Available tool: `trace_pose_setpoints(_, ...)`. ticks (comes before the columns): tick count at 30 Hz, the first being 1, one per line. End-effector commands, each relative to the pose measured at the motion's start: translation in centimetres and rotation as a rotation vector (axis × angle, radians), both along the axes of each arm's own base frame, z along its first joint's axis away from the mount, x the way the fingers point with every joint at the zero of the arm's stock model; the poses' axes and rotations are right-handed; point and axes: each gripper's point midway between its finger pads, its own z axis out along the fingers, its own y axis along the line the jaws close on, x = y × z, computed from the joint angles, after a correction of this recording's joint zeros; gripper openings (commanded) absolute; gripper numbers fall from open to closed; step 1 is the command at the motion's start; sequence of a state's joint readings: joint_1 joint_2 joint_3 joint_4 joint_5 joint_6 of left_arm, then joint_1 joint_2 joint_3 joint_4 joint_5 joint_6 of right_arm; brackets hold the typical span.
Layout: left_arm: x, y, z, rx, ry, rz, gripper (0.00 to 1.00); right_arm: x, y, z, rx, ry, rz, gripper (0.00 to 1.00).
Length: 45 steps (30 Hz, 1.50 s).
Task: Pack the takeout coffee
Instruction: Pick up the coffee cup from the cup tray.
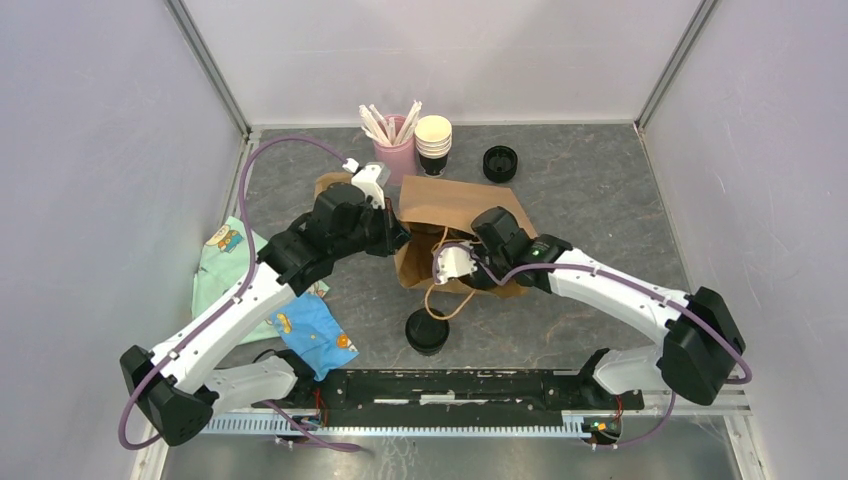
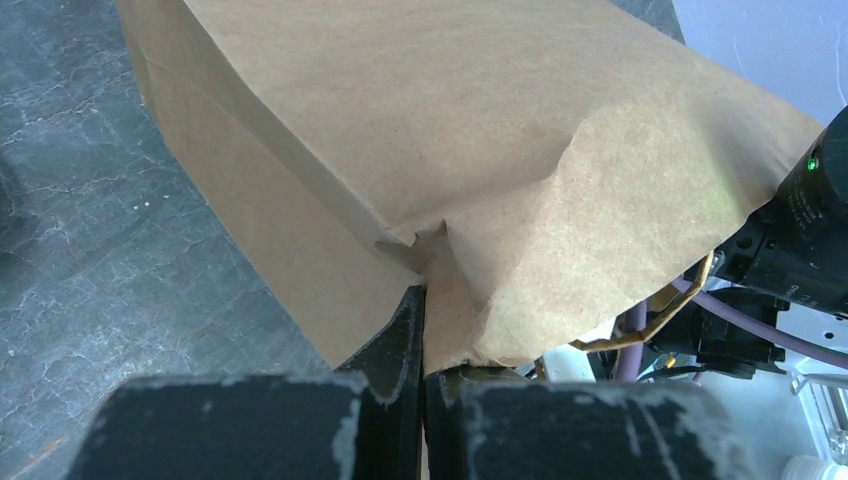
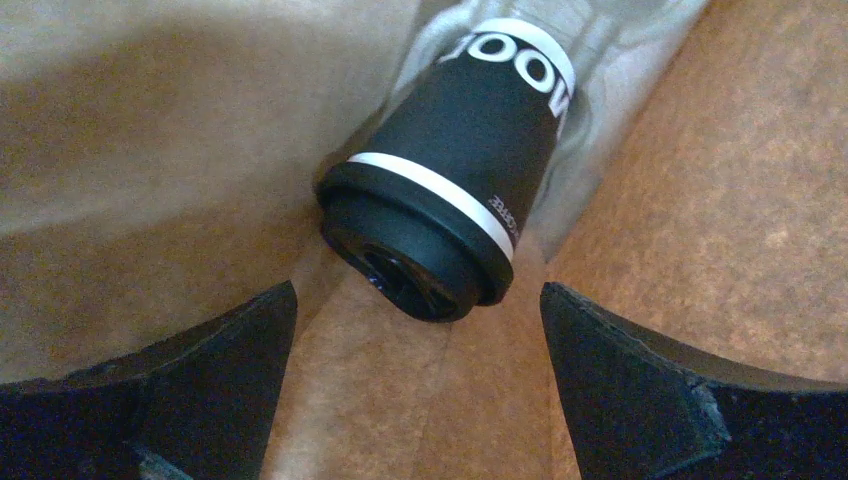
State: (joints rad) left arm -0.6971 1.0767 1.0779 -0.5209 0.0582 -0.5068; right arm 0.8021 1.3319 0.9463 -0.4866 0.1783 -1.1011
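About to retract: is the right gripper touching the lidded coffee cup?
Apart. Right wrist view: the right gripper stands open, brown bag showing between each finger and the cup.

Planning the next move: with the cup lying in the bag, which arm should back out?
Right: the right pincer is open, clear of the cup; the left pincer pinches the bag's edge.

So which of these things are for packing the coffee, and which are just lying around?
For the job:
- takeout coffee, on its side inside the brown bag
- left gripper, pinching the bag's edge
- right gripper, open near the cup

Just lying about:
- stack of cups
- stack of lids
- pink cup of white sticks
- green cloth
- blue cloth
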Motion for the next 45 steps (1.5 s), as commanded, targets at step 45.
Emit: trace_pose_setpoints(45, 2.1, 0.2, 0.5, 0.047, 0.015, 0.094, 0.02, 4.8, -1.5, -0.9, 0.045, -0.107, -0.438, 0.92)
